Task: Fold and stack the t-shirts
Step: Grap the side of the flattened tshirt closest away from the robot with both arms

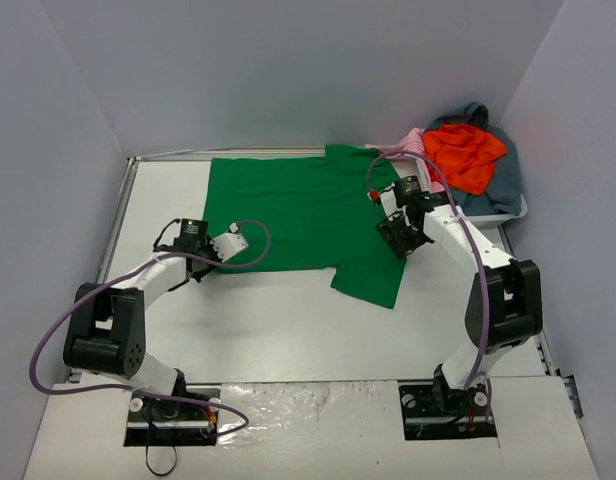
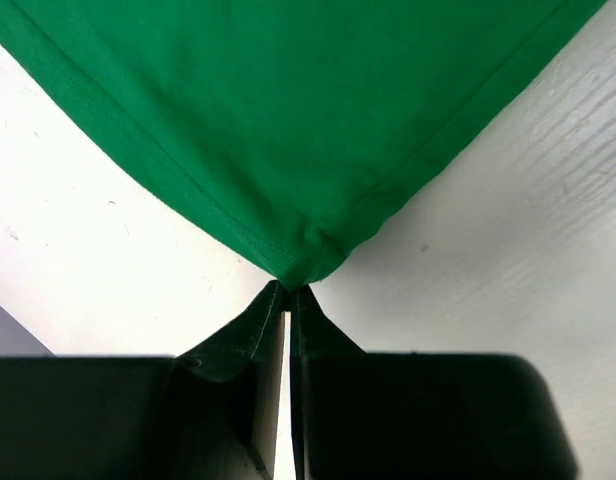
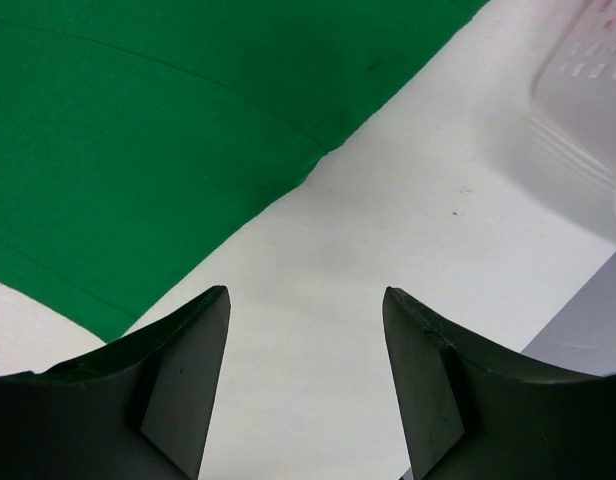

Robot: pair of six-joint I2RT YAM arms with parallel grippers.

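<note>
A bright green t-shirt (image 1: 303,215) lies spread flat across the back middle of the table. My left gripper (image 1: 210,262) is at its near left corner. In the left wrist view the jaws (image 2: 288,288) are pinched together on that corner of the green t-shirt (image 2: 288,120). My right gripper (image 1: 399,236) is open and empty at the shirt's right edge. In the right wrist view it (image 3: 306,300) hangs over bare table, with the green t-shirt (image 3: 138,130) to its left. An orange-red shirt (image 1: 466,155), a pale pink one (image 1: 413,142) and a grey-blue one (image 1: 503,185) are heaped at the back right.
The heap sits in a white plastic tub (image 1: 508,213) in the back right corner; its wall shows in the right wrist view (image 3: 578,110). Grey walls close in the table on the left, back and right. A raised rim (image 1: 118,215) runs along the left edge.
</note>
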